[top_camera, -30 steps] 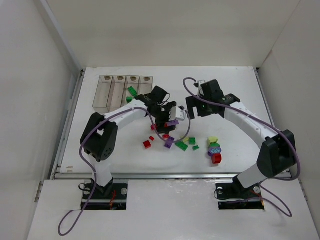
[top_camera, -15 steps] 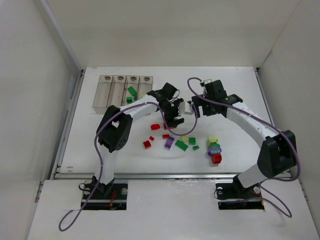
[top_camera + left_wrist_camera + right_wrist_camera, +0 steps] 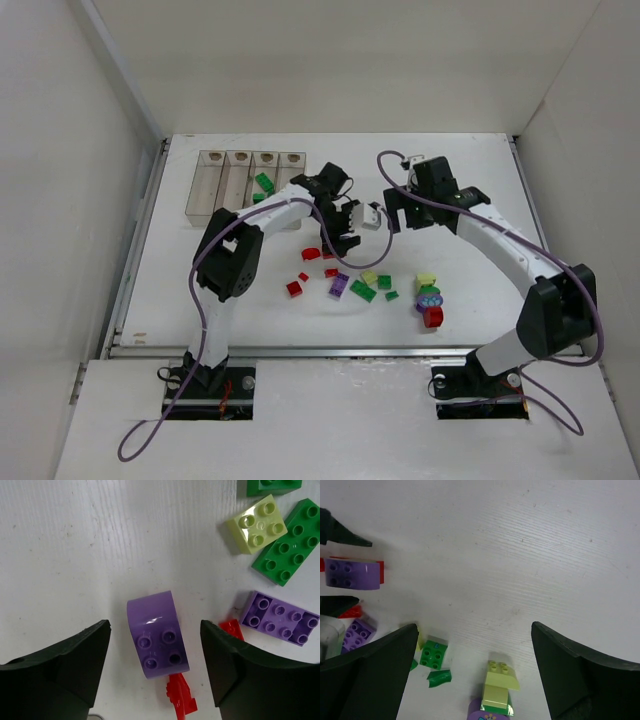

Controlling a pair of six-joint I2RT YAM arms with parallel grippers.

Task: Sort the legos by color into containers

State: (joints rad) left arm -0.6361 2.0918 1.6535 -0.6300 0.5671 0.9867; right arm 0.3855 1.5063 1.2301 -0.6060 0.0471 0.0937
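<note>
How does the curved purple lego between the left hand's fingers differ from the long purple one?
The curved purple lego has four studs and a rounded end; the long purple lego is rectangular with eight. The curved one lies within the left hand, the long one outside it. Both lie studs up.

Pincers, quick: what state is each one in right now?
Left pincer: open, straddling the purple round-topped plastic brick, gaps on both sides, not gripping.
Right pincer: open, empty.
</note>
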